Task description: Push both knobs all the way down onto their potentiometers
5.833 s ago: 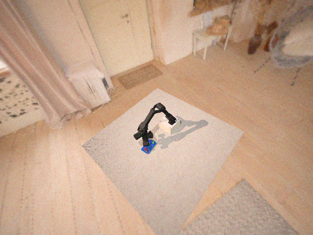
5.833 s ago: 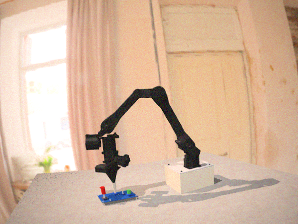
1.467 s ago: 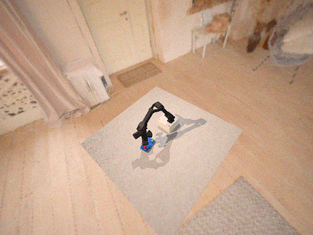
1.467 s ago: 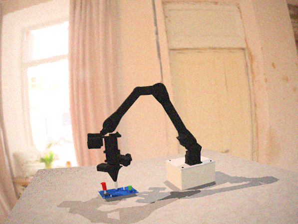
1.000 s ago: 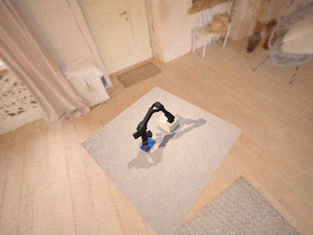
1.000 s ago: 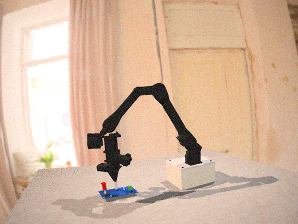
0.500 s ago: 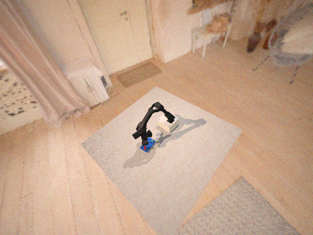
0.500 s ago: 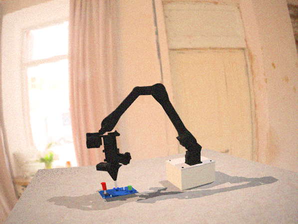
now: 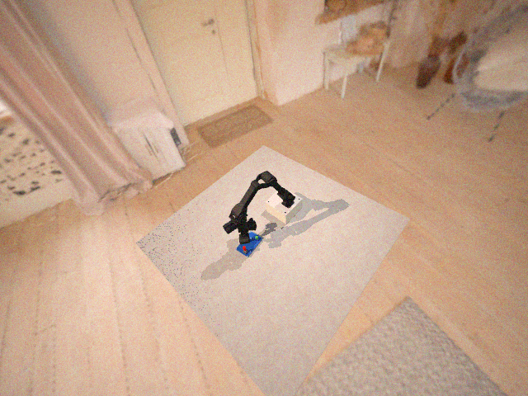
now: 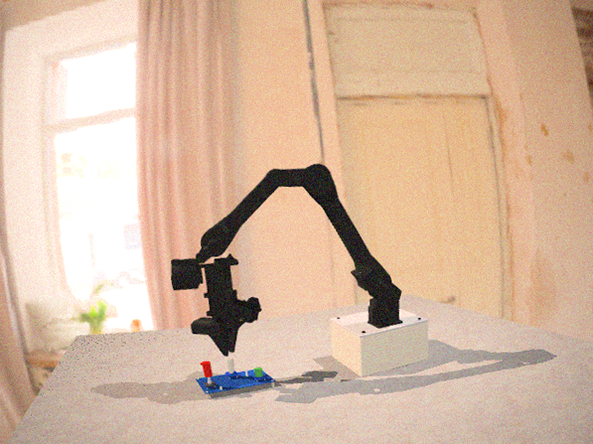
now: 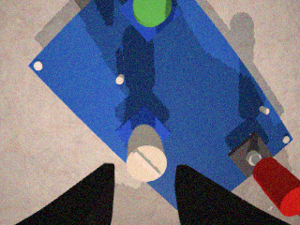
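The blue circuit board stands on the table. The tall white knob is upright at a blue potentiometer; no bare shaft shows below it. The red knob sits high, with shaft showing between it and its dark potentiometer. The green knob sits low on a blue potentiometer. My gripper is partly open and empty, just above the white knob. In the wrist view the fingertips appear either side of its top.
The arm's white base box stands on the grey table top, away from the board. Small pale posts stick up from the board. Arm shadows lie across the board and table.
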`<state>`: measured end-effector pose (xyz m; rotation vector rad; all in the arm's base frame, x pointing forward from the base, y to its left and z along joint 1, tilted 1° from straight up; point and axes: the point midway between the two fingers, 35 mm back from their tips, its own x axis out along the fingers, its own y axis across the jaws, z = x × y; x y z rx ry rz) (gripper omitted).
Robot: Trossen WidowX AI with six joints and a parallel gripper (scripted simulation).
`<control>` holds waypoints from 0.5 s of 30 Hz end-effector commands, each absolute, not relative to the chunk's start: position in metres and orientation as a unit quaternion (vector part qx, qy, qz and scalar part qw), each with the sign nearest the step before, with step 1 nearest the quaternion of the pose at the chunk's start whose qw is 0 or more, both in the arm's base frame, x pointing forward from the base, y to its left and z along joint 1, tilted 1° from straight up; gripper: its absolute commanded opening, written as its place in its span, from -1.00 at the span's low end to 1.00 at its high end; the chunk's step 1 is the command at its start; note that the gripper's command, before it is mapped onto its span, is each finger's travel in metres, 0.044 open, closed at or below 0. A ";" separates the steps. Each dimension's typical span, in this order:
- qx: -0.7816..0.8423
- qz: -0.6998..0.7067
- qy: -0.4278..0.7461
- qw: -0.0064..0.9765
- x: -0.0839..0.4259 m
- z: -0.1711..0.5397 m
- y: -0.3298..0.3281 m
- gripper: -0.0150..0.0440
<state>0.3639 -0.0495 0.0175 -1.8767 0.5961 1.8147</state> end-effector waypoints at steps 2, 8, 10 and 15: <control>-0.685 0.656 0.219 0.228 0.363 0.019 -0.048 0.04; -0.689 0.627 0.260 0.256 0.365 0.030 -0.044 -0.49; -0.679 0.618 0.281 0.279 0.365 0.030 -0.043 -0.49; -0.652 0.592 0.333 0.338 0.368 0.032 -0.042 -0.49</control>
